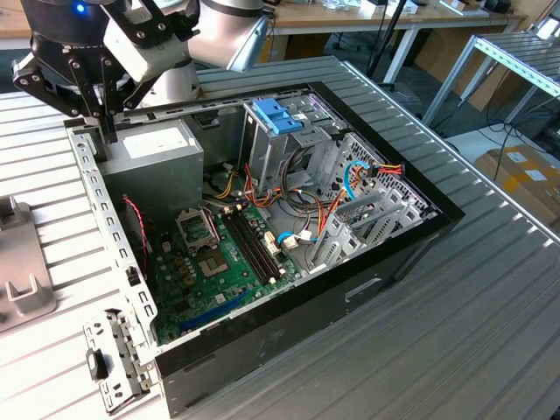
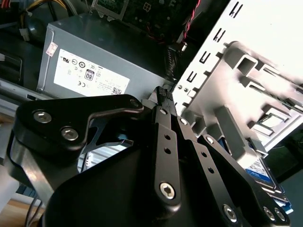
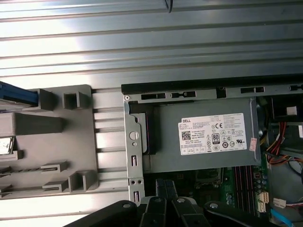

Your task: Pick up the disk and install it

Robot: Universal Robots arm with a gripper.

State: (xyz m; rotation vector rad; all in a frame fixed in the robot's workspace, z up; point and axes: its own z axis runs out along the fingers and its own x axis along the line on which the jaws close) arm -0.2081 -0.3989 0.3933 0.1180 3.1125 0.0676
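Bright, even room light, strong glare streaks along the ribbed metal table (image 3: 151, 47) in the first wrist view, blown-out white in the second wrist view, soft shadows inside the open computer case (image 1: 289, 337)

The flat rectangular hard drive in a bright blue plastic carrier (image 2: 262, 171) is seated in a grey moulded plastic fixture (image 2: 265, 94), largely hidden. Its white-and-blue label and blue rim are shown in the second wrist view; a blue edge of the disk (image 3: 16, 94) is seen in the first wrist view.
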